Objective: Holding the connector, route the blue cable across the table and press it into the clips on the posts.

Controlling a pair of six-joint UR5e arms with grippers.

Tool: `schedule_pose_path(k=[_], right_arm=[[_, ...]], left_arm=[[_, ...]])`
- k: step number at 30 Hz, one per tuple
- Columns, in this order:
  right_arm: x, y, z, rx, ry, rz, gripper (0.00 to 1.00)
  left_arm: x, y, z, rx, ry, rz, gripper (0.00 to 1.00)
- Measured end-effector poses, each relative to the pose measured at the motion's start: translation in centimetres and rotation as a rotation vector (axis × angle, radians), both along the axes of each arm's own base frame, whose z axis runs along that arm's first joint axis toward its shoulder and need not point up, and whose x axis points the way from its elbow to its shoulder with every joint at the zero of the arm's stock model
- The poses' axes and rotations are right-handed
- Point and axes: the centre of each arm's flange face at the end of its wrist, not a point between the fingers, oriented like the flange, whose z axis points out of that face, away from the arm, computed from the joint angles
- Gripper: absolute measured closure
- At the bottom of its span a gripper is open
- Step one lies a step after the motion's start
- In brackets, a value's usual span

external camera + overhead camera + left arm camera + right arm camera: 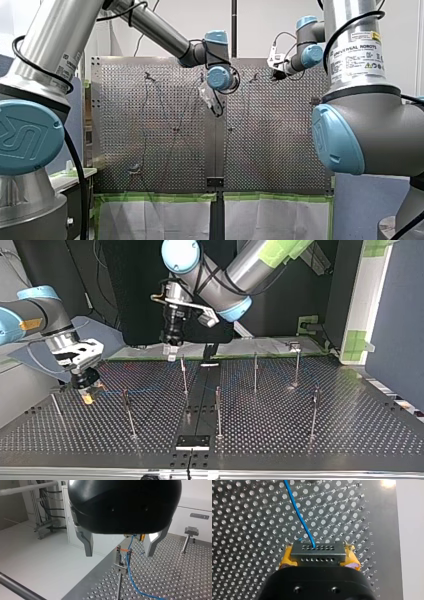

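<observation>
Where ahead of my left claw (119, 554), post (119, 580) beside blue cable (129, 568).

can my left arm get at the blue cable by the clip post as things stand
Probably yes. My left claw is open, and the thin metal post with a clip stands just ahead of it; the thin blue cable runs beside that post, with nothing showing in the way.

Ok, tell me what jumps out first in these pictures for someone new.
The blue cable stands out, running over the perforated table from the connector clamped in my right pincer with yellow pads. My left pincer hangs open, with a clip-topped post ahead of it and the cable running past.
</observation>
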Motion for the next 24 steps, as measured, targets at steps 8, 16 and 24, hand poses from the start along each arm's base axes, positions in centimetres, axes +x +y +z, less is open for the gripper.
schedule_pose_path(k=[8,16,24], right_arm=[[0.2,0.1,0.0,0.000,0.001,0.003,1.00],[0.2,0.1,-0.1,0.002,0.000,0.003,1.00],[0.2,0.1,-0.1,0.001,0.002,0.001,1.00]], left_arm=[[-0.7,0.9,-3.0,0.035,-0.008,0.008,0.00],[-0.4,2.8,-7.1,0.069,0.003,0.037,0.00],[-1.9,3.1,-12.8,0.117,0.042,0.023,0.00]])
